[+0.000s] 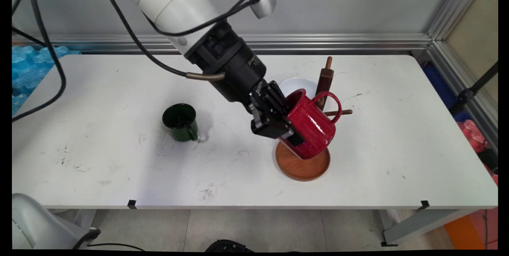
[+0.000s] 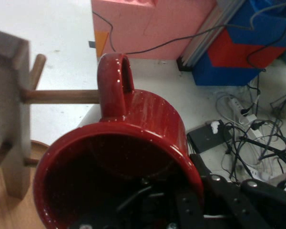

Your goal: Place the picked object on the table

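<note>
Nearest the camera, round wooden base (image 1: pixel 303 164) of the mug tree, flat on the white tabletop (image 1: pixel 119 168). Just above it the red mug (image 1: pixel 312 127), tilted hard, mouth facing up-left toward the arm, lifted clear of the tabletop. Gripper (image 1: pixel 287 127) has its jaws clamped on the mug's rim wall, one finger inside the mouth and one outside (hand view shows the black linkage running into the cup). Handle (image 2: pixel 115 81) points away from the gripper, right at a horizontal peg (image 2: pixel 62 96) of the wooden post (image 1: pixel 325 81); whether peg is through the loop, cannot tell.

Mug looks glazed ceramic: stiff, fairly heavy, slick, chips if knocked. Rim pinch works; handle is the other hold.

Left, well apart, dark green mug (image 1: pixel 181 122) upright. Behind the post, a white bowl (image 1: pixel 296 86), partly hidden.
</note>
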`<move>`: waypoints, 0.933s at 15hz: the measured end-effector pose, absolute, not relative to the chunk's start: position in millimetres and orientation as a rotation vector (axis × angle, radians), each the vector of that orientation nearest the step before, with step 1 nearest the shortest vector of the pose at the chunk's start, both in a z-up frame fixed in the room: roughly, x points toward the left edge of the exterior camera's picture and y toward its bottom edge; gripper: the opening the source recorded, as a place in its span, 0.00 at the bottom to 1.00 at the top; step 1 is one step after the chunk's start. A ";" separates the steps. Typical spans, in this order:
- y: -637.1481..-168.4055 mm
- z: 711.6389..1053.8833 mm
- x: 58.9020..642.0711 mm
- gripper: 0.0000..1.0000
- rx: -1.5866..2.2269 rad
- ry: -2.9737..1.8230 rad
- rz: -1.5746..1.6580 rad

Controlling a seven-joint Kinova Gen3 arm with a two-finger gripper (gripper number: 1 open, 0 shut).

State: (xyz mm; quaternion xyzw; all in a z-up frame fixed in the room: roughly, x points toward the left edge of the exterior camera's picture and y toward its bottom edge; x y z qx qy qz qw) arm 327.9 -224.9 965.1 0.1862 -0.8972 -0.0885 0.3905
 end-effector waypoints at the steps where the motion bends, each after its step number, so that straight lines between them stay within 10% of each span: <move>1: -222.5 968.8 327.9 0.00 0.465 -2.280 -0.231; 14: -195.2 1013.3 329.1 0.00 0.426 -2.302 -0.255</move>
